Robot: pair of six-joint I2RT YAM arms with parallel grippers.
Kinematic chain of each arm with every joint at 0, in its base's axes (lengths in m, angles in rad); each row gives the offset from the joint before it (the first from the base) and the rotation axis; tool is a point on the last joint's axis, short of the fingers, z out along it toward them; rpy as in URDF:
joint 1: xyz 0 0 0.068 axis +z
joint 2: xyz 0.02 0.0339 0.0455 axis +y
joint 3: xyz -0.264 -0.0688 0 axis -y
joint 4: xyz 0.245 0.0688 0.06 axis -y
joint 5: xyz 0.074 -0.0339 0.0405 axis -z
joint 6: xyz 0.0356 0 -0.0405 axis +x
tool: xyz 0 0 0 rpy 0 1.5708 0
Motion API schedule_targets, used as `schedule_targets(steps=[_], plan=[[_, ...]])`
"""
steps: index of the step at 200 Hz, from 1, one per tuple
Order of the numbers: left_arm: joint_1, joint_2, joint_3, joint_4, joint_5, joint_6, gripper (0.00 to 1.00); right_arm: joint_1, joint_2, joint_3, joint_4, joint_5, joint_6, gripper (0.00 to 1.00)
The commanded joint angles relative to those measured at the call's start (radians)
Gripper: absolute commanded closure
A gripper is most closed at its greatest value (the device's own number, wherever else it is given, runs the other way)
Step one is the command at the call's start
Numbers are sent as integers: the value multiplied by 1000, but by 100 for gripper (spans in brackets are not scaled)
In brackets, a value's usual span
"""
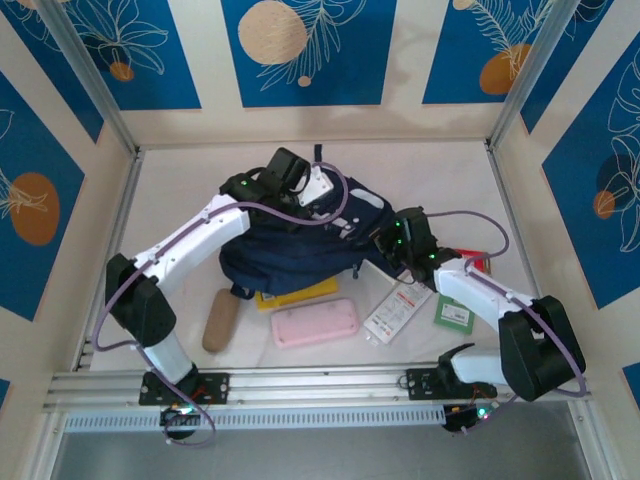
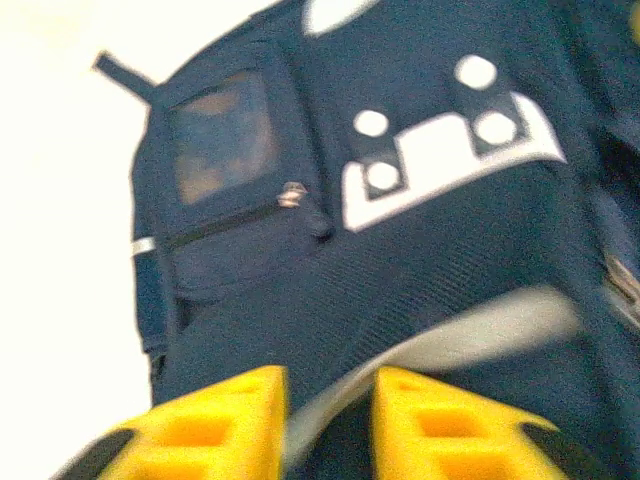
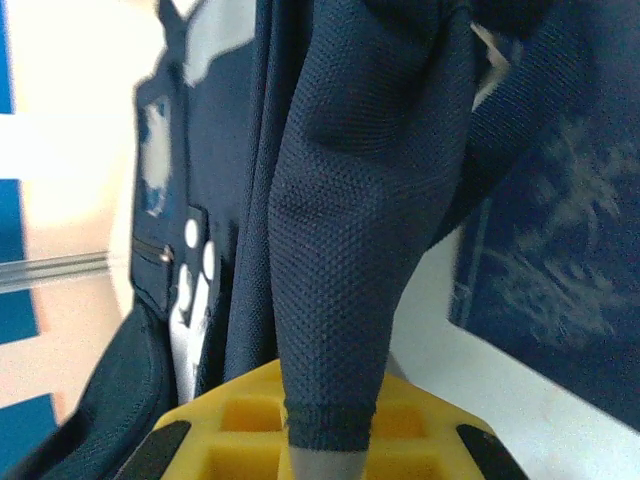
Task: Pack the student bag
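**Student bag pinched at one edge, contents loose on the counter**

Slumped beneath both hands: the student bag [image 1: 300, 245], navy, face up, with white patches and a zipped pocket just ahead of the left hand [image 2: 330, 425]. Left hand spread, fingers parted above a grey-white stripe, nothing visibly clamped. Right hand [image 3: 330, 452] pressed together on a fold of the bag's mesh fabric, pinching it at the bag's edge and holding it upright.

Tucked partly under the bag, left of the right hand: a yellow book [image 1: 300, 293]. Just beyond that, a pink pencil case [image 1: 315, 322]; farther left, a tan pouch [image 1: 220, 320]. Close beside the right hand: a white packet [image 1: 398, 312] and a green card [image 1: 455, 312], all lying on the counter [image 1: 440, 180].

Possible trouble from here:
- Thin pinch on soft fabric, so a slip under the bag's weight.
- Any pull dragging the whole bag and shoving the book.
- Spread left fingers snagging the stripe or a strap.
- Main opening not visible, so hard to judge whether it gapes enough.
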Motion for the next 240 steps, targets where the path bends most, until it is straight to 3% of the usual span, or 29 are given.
schedule_targets(steps=[1,46,81,110,138,168,193,240], plan=[[13,-21,20,129,-109,-156,44,86,-49,79,-247,-28,159,100],[10,-156,-39,-31,75,-522,42,145,-34,128,-333,10,372,100],[-120,-313,-234,28,119,-882,44,162,12,204,-410,1,447,100],[-240,-360,-337,101,262,-943,46,163,22,245,-424,43,453,100],[-294,-396,-447,167,418,-975,57,143,26,263,-431,67,451,100],[-338,-347,-503,128,467,-944,63,126,31,258,-422,74,453,100],[-347,-271,-484,35,377,-877,62,113,42,242,-408,69,442,100],[-310,-105,-422,-103,41,-792,57,118,54,166,-352,62,397,100]])
